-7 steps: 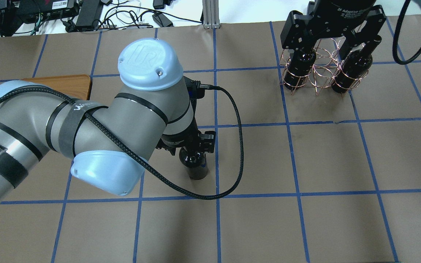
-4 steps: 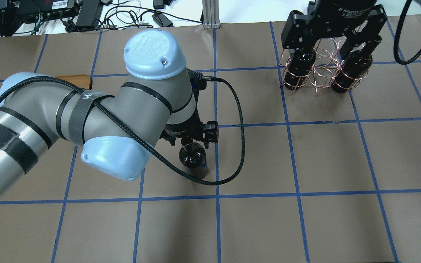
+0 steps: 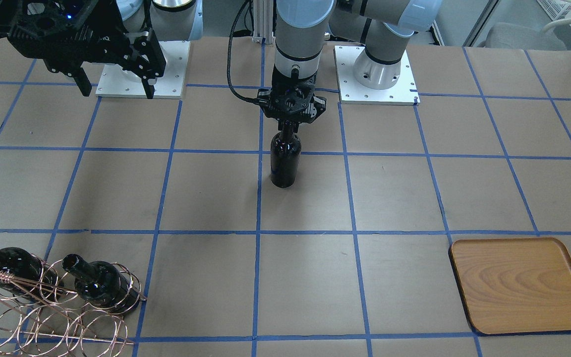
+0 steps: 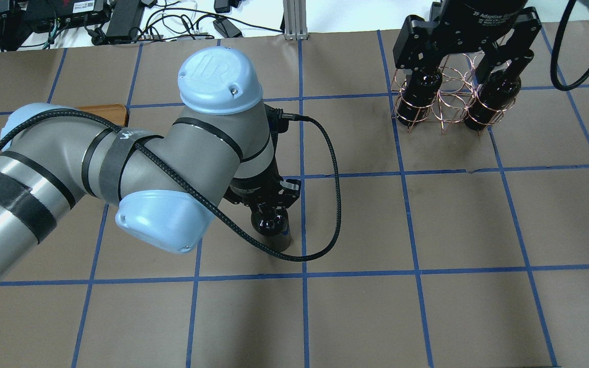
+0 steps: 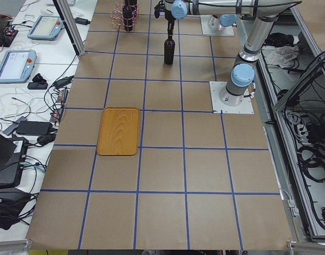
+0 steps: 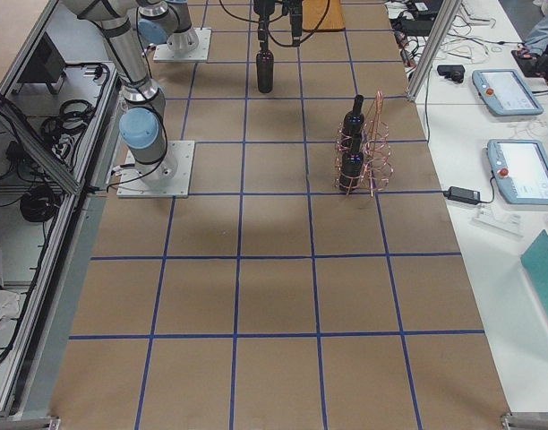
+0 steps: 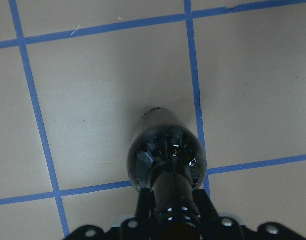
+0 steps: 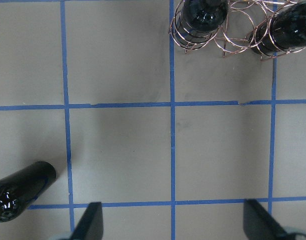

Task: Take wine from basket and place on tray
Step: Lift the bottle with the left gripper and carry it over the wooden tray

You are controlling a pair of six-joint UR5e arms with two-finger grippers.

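A dark glass wine bottle [image 3: 285, 161] stands upright in the middle of the table. My left gripper [image 3: 289, 127] comes down from above and is shut on its neck. The overhead view shows the bottle [image 4: 272, 227] under the left gripper [image 4: 272, 206], and the left wrist view shows the bottle's neck [image 7: 167, 152] between the fingers. The copper wire basket [image 3: 42, 307] holds two more bottles [image 3: 99, 285]. My right gripper [image 3: 118, 91] is open and empty, high up. The wooden tray [image 3: 521, 285] is empty.
In the overhead view the left arm hides all but a corner of the tray [image 4: 105, 109]. The basket [image 4: 448, 105] stands at the far right under the right gripper [image 4: 466, 61]. Cables and equipment lie beyond the far table edge.
My left arm's elbow and wrist have shifted a little to the right and away. The left gripper's jaws look drawn in tighter around the bottle's neck. The bottle and right arm have stayed put.
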